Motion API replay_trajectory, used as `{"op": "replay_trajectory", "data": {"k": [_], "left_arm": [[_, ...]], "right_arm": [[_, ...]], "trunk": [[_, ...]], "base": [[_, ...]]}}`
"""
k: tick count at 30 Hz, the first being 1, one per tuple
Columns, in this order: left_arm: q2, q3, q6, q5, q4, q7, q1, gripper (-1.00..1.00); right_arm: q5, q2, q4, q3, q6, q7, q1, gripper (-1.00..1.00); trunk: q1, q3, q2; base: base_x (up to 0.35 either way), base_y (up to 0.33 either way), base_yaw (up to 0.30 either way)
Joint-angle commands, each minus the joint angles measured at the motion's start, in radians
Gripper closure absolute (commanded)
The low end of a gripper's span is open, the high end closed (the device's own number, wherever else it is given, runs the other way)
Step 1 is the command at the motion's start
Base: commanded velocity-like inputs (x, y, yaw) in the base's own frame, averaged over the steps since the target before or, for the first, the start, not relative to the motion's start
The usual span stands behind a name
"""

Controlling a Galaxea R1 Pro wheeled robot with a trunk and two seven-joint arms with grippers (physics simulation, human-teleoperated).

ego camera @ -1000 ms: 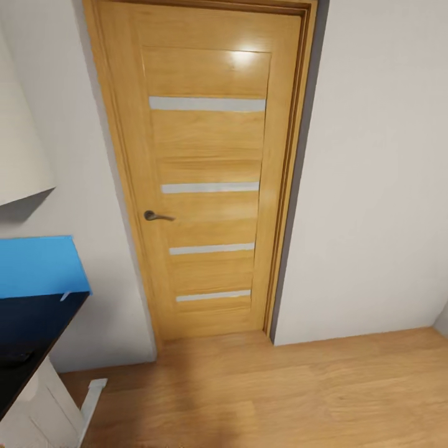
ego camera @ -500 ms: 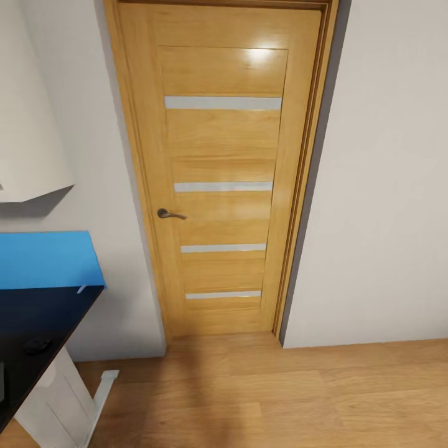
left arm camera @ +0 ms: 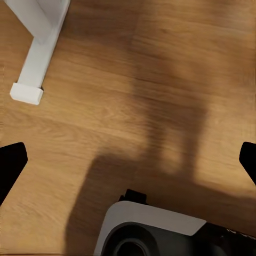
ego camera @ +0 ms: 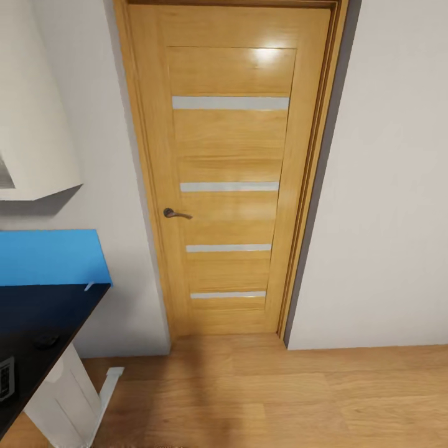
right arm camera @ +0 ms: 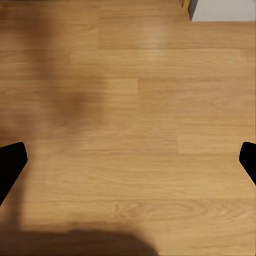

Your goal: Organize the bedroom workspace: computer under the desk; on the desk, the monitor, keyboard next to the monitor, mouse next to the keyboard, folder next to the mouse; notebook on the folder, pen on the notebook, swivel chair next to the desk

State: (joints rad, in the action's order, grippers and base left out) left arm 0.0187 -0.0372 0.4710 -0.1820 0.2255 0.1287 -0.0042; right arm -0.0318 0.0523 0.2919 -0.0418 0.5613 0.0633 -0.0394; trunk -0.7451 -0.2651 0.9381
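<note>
Spreading wide at both edges of the left wrist view, the dark fingertips (left arm camera: 10, 162) of the left hand (left arm camera: 128, 165) were seen well apart, released, with nothing held or touched between them. Beneath that hand lay the wooden floor (left arm camera: 160, 80), and a white foot (left arm camera: 34, 69) of the surface's leg was seen in the upper left of the frame. A grey and black rounded part of the robot base (left arm camera: 154, 232) was seen at the lower edge.

The right hand (right arm camera: 128, 160) was likewise seen released, its dark fingertips (right arm camera: 10, 160) set far apart at the two sides of the right wrist view, grasping nothing, with only floorboards under it and a strip of white wall (right arm camera: 224, 9) in the upper right corner.

In the head view, the black top of the surface (ego camera: 37, 311) was seen at the lower left, with its blue back panel (ego camera: 50, 256) above and a white leg (ego camera: 68, 398) below. A small black mouse (ego camera: 46, 340) rested on the top, and the corner of a keyboard (ego camera: 6, 378) was cut off at the left edge just beside it. A closed light-wood door (ego camera: 230, 168) with four pale strips and a dark lever handle (ego camera: 176, 213) stood at the centre, between pale walls (ego camera: 386, 186). A white cabinet corner (ego camera: 31, 124) was seen at the upper left.
</note>
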Motion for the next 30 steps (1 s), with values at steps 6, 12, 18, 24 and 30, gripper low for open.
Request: {"op": "replay_trajectory", "data": {"k": [6,12,18,24,30], "left_arm": [[0.002,-0.003,0.003,-0.001,0.000,-0.001,0.000,-1.00],[0.003,-0.004,0.021,-0.005,0.013,0.000,0.000,-1.00],[0.003,-0.003,0.033,-0.007,0.024,0.004,0.000,-1.00],[0.003,-0.005,0.032,-0.009,0.024,0.005,0.000,-1.00],[0.003,-0.006,0.031,-0.010,0.025,0.005,0.000,-1.00]], "right_arm": [[-0.004,-0.001,0.000,-0.004,0.002,0.007,0.000,-1.00],[-0.006,-0.004,-0.025,-0.006,0.003,0.006,0.000,-1.00],[-0.005,-0.003,-0.030,-0.005,0.003,0.005,0.000,-1.00],[-0.005,-0.001,-0.030,-0.004,0.003,0.006,0.000,-1.00],[-0.005,0.000,-0.029,-0.004,0.003,0.007,0.000,-1.00]], "trunk": [[0.000,-0.001,0.001],[0.000,-0.001,0.001],[-0.012,-0.011,0.022],[-0.035,-0.029,0.064],[-0.058,-0.048,0.106]], "base": [[0.000,-0.101,0.171],[0.000,-0.021,0.026],[0.000,0.000,0.000],[0.000,0.000,0.000],[0.000,0.000,0.081]]}}
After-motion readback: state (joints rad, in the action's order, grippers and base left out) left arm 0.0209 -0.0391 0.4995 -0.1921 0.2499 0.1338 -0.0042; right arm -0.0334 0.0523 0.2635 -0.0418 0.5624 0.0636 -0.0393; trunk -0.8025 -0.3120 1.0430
